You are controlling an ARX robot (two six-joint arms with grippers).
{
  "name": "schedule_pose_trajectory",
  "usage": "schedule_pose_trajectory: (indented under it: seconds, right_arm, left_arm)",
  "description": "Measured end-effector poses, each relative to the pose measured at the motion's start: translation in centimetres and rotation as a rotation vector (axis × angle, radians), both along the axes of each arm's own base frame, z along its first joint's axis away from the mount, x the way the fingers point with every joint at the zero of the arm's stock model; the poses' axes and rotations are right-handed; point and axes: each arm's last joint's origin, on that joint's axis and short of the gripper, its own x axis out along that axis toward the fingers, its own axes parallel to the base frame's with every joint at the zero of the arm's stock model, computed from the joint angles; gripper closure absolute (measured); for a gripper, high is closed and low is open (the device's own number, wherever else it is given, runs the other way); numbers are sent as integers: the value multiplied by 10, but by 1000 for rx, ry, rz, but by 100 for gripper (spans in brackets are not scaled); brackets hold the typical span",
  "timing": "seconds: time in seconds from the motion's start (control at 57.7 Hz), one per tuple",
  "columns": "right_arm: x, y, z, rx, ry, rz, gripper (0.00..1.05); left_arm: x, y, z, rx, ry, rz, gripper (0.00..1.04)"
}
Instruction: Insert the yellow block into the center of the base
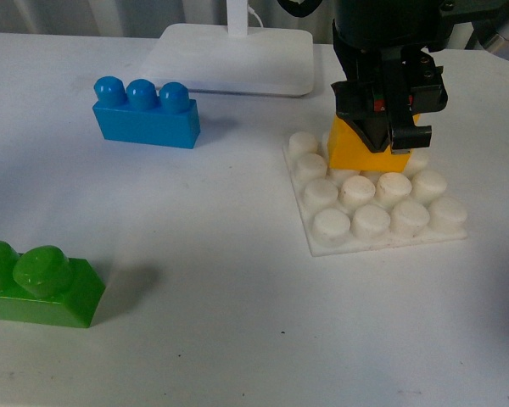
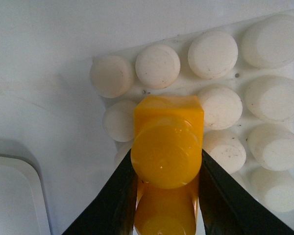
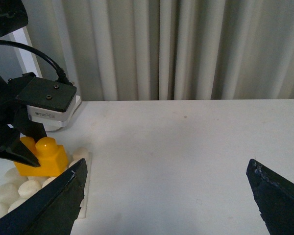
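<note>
My left gripper [image 1: 386, 127] is shut on the yellow block [image 1: 360, 151], which sits low over the studs of the white base [image 1: 318, 246], toward its far middle. In the left wrist view the black fingers [image 2: 112, 196] clamp the yellow block [image 2: 167, 147] from both sides, with the base's studs [image 2: 213, 54] around it. My right gripper [image 3: 166, 191] is open and empty, off to the side of the base [image 3: 84, 208]; it sees the yellow block [image 3: 46, 156] held by the left gripper.
A blue three-stud brick [image 1: 146, 112] lies at the back left. A green two-stud brick [image 1: 38, 284] lies at the front left. A white lamp stand [image 1: 229, 55] with a pole stands behind the base. Curtains [image 3: 186, 49] hang behind the table.
</note>
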Motion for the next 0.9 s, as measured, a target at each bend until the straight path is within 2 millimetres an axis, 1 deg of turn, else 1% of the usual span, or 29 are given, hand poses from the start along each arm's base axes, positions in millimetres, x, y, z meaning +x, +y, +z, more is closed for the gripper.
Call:
schedule_pose_trajectory:
  seconds: [0.277,0.364,0.433,0.572,0.797,0.849,0.901]
  right_arm:
    - [0,0,0,0,0,0,9]
    - [0,0,0,0,0,0,9]
    - [0,0,0,0,0,0,9]
    - [0,0,0,0,0,0,9]
    - [0,0,0,0,0,0,9]
    - [0,0,0,0,0,0,9]
    - [0,0,0,0,0,0,9]
  left_arm:
    - [-2,-2,-9,-16,-2,23,74]
    - [-3,-1,-21,-8,16,30,74]
    - [-3,-1,-24,-10,19,23,75]
    - [-3,0,-25,-12,15,23,75]
    - [0,5,-19,-15,-10,29,74]
    - [0,5,-18,-17,-19,29,68]
    - [1,7,-19,-1,-46,24,58]
